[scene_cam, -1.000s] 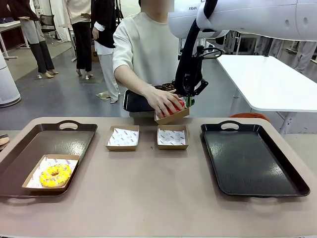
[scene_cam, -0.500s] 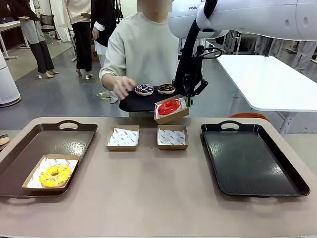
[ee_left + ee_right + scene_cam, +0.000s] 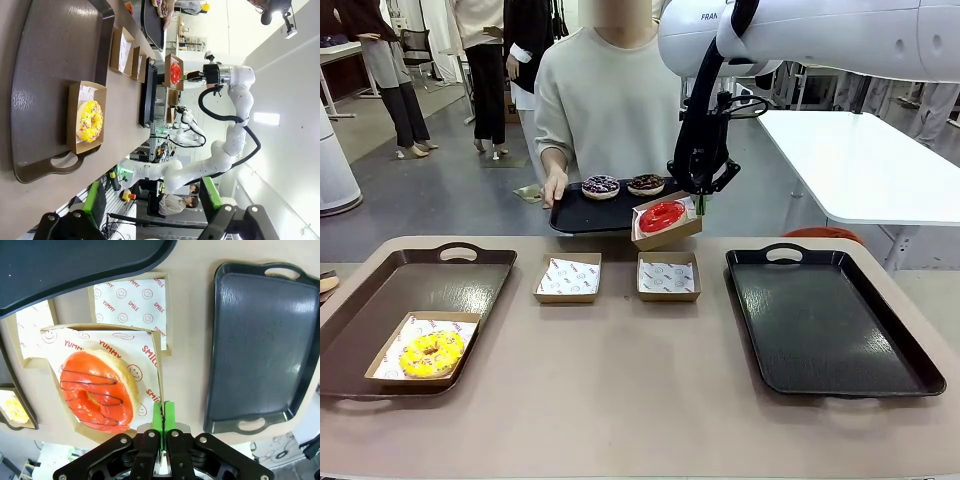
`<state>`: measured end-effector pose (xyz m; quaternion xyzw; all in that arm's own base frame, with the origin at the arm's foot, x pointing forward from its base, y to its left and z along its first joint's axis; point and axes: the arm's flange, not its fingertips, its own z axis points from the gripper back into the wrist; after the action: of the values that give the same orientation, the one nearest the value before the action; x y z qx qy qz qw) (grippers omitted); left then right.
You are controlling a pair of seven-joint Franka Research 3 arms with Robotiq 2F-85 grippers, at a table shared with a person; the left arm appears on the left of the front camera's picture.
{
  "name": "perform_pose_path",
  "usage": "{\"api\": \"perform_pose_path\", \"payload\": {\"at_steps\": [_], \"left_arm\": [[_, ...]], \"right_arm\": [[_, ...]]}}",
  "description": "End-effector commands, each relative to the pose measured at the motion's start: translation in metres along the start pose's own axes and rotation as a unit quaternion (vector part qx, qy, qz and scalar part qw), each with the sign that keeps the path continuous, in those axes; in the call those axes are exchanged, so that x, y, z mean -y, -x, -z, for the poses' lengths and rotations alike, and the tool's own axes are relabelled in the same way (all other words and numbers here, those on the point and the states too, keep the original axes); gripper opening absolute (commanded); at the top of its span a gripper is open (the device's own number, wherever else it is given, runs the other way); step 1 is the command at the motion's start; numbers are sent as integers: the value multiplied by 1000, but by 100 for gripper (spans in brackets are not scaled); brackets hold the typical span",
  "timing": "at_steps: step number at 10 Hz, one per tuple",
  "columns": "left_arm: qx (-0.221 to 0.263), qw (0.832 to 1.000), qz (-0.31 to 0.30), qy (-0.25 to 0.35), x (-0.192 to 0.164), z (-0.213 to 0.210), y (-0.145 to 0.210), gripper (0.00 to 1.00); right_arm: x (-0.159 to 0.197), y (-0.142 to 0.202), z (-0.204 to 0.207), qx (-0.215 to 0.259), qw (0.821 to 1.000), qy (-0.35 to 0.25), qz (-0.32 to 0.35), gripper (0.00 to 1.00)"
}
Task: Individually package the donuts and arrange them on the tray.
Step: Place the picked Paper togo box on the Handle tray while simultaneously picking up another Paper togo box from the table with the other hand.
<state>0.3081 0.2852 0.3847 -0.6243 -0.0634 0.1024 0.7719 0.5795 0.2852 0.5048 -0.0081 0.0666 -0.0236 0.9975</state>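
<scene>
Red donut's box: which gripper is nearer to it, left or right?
Right. The right gripper is shut on the box rim, holding it aloft; the left gripper hangs open far off, toward the yellow donut.

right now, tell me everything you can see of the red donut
The red donut is a glossy red ring with thin dark squiggles on the glaze and a paler dough rim. It lies on white printed paper in a shallow cardboard box, which the shut right gripper pinches by one wall, tilted in the air above the table.
</scene>
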Motion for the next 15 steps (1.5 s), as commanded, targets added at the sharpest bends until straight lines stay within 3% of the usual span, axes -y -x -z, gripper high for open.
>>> {"api": "perform_pose_path", "payload": {"at_steps": [1, 4, 7, 9, 12, 15], "left_arm": [[0, 1000, -1, 5, 0, -2, 2, 98], [3, 1000, 4, -18, 12, 5, -3, 98], [-13, 989, 38, -139, 90, 27, -27, 98], [-46, 969, 48, -238, 138, 55, -45, 98], [-73, 924, 69, -369, 189, 124, -69, 98], [-82, 890, 85, -440, 226, 205, -81, 98]], "right_arm": [[2, 2, 0, -1, 1000, -1, 1, 0], [11, 5, -1, -2, 1000, -1, -16, 1], [86, 52, -19, 35, 999, -38, -6, 1], [146, 90, -21, 49, 996, -76, 1, 1], [204, 135, 17, 56, 996, -64, 37, 1], [236, 162, 58, 60, 995, -65, 48, 1]]}}
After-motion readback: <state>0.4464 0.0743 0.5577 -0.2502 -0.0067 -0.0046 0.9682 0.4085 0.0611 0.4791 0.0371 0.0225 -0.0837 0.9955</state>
